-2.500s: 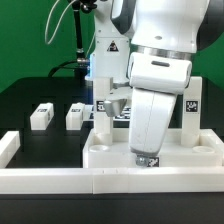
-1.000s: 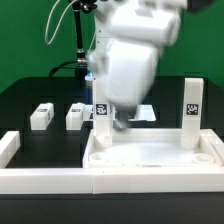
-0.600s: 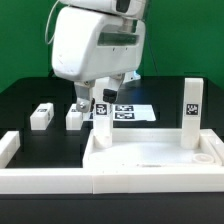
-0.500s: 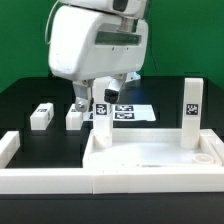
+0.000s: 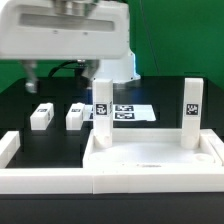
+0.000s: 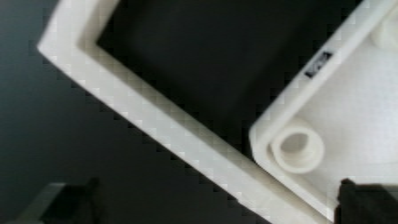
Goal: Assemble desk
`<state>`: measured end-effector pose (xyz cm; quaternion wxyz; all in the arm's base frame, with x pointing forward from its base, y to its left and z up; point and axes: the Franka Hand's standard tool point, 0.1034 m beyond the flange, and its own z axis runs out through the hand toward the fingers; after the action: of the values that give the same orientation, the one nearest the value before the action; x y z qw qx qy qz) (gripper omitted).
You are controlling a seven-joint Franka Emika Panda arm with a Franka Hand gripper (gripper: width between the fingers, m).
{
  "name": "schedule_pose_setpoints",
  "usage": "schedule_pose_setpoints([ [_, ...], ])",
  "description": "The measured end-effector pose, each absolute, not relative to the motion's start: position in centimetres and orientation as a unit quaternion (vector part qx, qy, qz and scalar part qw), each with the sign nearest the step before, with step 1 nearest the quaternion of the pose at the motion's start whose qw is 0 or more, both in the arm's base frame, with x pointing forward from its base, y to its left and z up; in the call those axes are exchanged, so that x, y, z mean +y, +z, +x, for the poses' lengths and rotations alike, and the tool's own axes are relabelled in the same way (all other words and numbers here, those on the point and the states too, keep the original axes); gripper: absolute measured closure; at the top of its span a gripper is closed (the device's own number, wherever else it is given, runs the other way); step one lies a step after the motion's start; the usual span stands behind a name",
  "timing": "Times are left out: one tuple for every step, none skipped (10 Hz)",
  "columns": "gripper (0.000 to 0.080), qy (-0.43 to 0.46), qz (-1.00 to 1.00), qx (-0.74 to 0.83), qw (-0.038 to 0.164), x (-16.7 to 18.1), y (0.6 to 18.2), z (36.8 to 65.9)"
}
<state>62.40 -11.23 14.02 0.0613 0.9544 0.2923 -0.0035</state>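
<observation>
Pincer (image 6: 217, 200) wide open and empty above a corner of the desk panel (image 5: 150, 158), which sits inside the border wall (image 5: 60, 180) with two upright legs (image 5: 102, 115); a careless descent toward the loose leg (image 5: 41, 116) could clip the wall.

Desk panel (image 5: 150, 155): white tray, raised rim, lying flat. Tagged leg (image 5: 102, 108) and second tagged leg (image 5: 191, 110) stand upright at its far corners. Two loose legs (image 5: 41, 116) (image 5: 75, 117) (small white blocks) lie apart, off its end on the exterior view's left.
</observation>
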Motion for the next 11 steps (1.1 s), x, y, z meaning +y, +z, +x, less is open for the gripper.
schedule_pose_setpoints([
  [0.0151,-0.001,0.965,0.257,0.053,-13.6,14.3,61.3],
  [0.0151,0.0,0.979,0.2,0.048,-14.8,14.3,60.4],
  [0.0151,0.0,0.984,0.17,0.047,-14.5,14.2,60.4],
  [0.0151,0.001,0.989,0.14,0.047,-14.2,14.1,60.4],
  [0.0151,0.003,0.994,0.102,0.046,-14.2,14.1,60.4],
  [0.0151,0.004,0.997,0.069,0.046,-14.2,14.0,60.4],
  [0.0151,0.005,0.998,0.045,0.041,-14.3,13.8,60.2],
  [0.0151,-0.001,1.0,-0.012,0.02,-15.5,12.8,58.6],
  [0.0151,-0.012,0.998,-0.054,0.007,-17.0,11.9,56.8],
  [0.0151,-0.031,0.996,-0.081,-0.01,-18.0,11.5,55.4],
  [0.0151,-0.044,0.991,-0.121,-0.032,-18.3,11.4,54.5],
])
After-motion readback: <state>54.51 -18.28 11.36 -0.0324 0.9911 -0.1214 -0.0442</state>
